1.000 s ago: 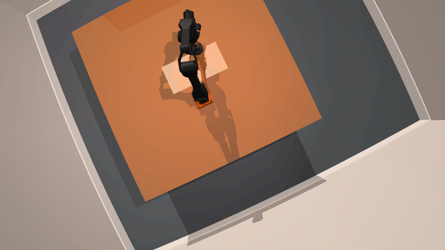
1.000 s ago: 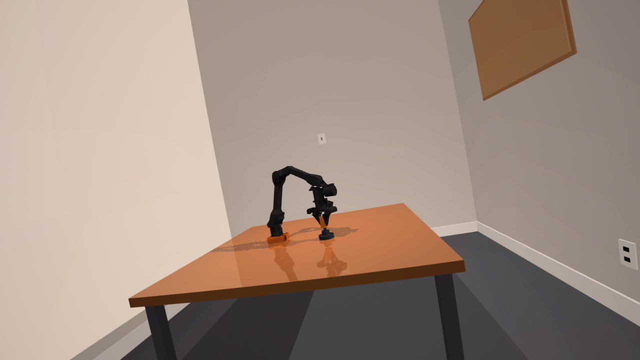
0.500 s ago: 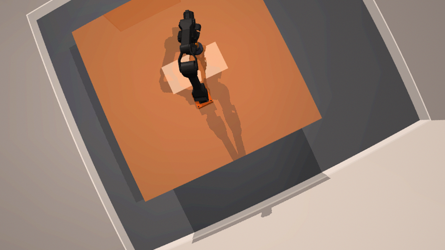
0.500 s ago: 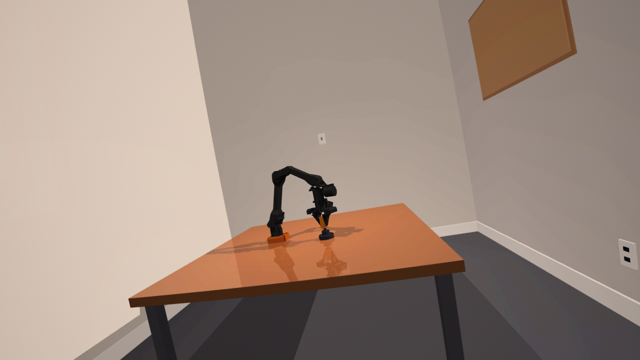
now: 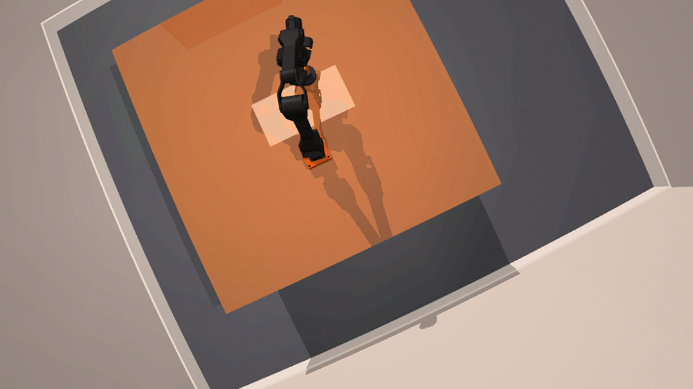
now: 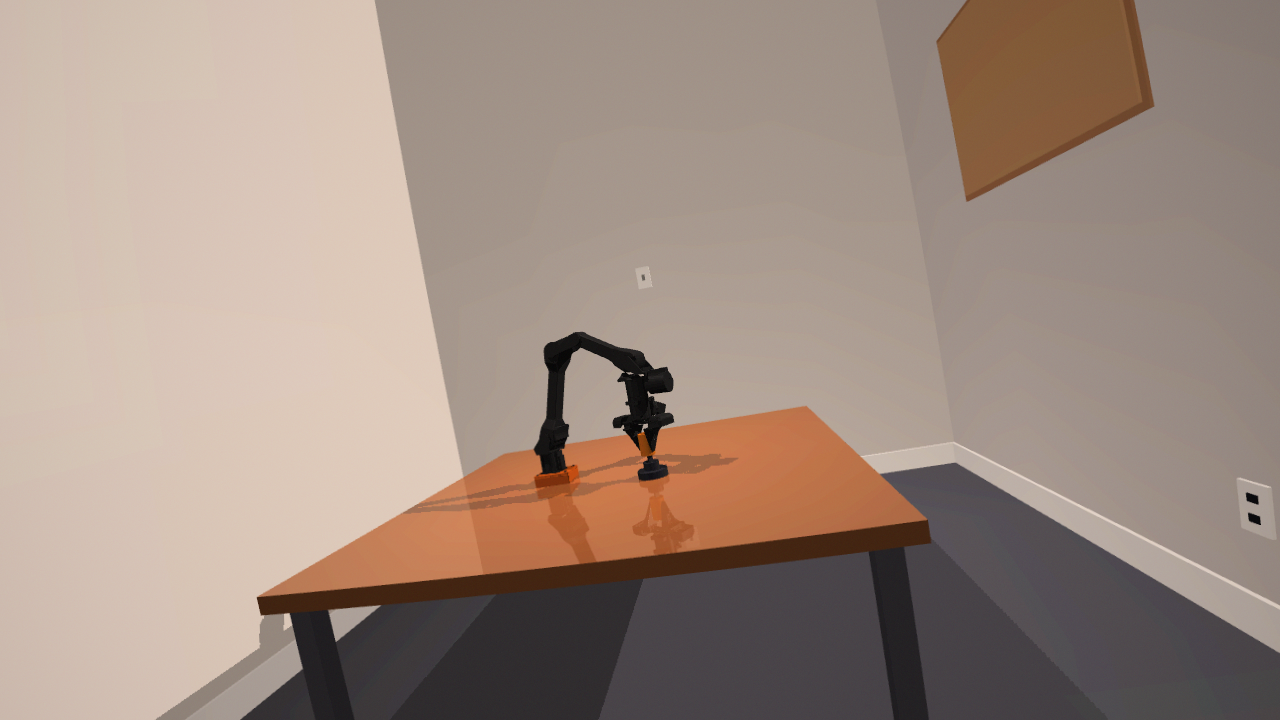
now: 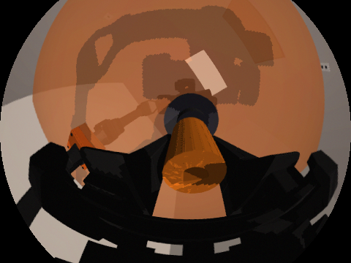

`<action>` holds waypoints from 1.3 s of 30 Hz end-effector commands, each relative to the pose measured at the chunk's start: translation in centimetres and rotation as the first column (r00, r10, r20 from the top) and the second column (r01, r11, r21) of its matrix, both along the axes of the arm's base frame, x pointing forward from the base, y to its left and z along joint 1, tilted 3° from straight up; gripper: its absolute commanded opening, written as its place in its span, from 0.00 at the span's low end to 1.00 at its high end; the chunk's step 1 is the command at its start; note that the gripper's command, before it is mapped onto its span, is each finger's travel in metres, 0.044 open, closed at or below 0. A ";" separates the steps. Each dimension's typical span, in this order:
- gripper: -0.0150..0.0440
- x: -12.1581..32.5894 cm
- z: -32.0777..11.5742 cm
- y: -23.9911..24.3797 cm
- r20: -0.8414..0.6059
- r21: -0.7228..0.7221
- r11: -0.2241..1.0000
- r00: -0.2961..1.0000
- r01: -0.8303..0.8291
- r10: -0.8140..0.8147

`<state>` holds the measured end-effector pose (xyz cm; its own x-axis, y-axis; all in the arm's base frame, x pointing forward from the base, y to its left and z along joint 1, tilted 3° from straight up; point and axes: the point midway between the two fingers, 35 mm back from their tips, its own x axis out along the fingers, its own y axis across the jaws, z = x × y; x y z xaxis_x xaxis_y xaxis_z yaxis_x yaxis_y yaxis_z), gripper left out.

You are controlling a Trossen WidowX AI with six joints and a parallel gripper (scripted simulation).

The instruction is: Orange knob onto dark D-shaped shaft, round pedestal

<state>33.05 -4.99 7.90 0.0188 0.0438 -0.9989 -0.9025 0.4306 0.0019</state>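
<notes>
The orange knob is a ribbed cylinder held between the fingers of my gripper, which is shut on it. The dark round pedestal stands on the table directly below the knob. In the exterior view a short dark stretch shows between the knob's lower end and the pedestal, so the knob is above the pedestal and not down on it. The knob's underside, its hole and the shaft's flat side are hidden. Whether the shaft tip is inside the hole I cannot tell.
The orange table bears the arm's orange base. A pale patch of light lies beside the pedestal. The arm's shadows fall across the table top.
</notes>
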 end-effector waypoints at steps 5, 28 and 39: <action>0.25 0.4 0.3 -0.1 0.014 -0.007 0.981 0.981 -0.195 0.195; 0.25 0.1 -0.2 0.0 0.014 -0.007 0.979 0.979 -0.205 0.205; 0.25 0.0 -0.3 0.0 0.014 -0.007 0.979 0.979 -0.205 0.205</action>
